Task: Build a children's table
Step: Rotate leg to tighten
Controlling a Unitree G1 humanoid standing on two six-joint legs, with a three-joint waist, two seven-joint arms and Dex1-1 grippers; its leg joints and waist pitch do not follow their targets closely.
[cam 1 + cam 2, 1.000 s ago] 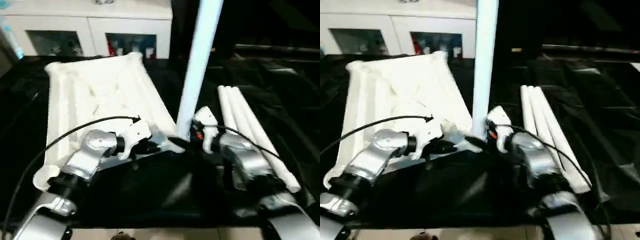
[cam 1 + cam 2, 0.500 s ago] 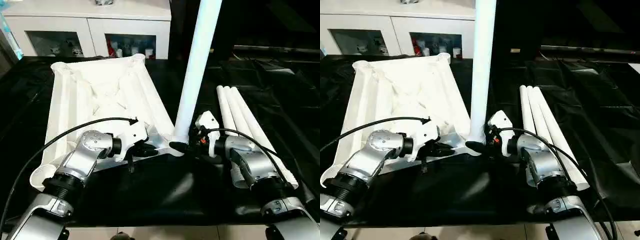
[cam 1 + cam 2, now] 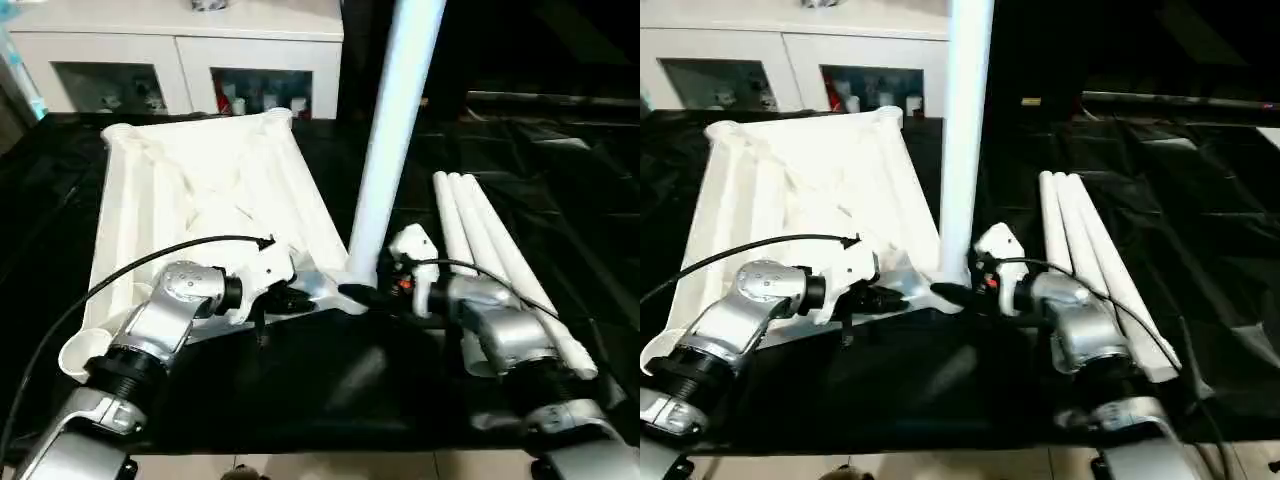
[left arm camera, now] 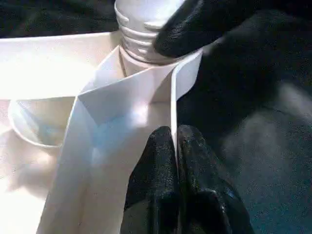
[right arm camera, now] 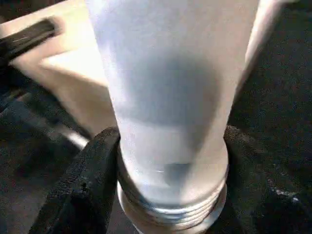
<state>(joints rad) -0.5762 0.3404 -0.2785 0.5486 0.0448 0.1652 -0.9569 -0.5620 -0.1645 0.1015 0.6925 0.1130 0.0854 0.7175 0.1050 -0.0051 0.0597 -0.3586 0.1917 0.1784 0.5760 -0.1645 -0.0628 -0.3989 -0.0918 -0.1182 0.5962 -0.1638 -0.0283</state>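
Since a second ago, right tool (image 3: 365, 293) has narrowed around upright leg (image 3: 385, 150), seated in tabletop (image 3: 200, 200) corner socket. Left tool (image 4: 174, 146), closed, pinches tabletop's near rim on black surface (image 3: 330, 380).

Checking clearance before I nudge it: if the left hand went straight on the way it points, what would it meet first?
Most likely the upright leg at the tabletop corner, just past the rim the left hand pinches; the right hand's finger lies there too.
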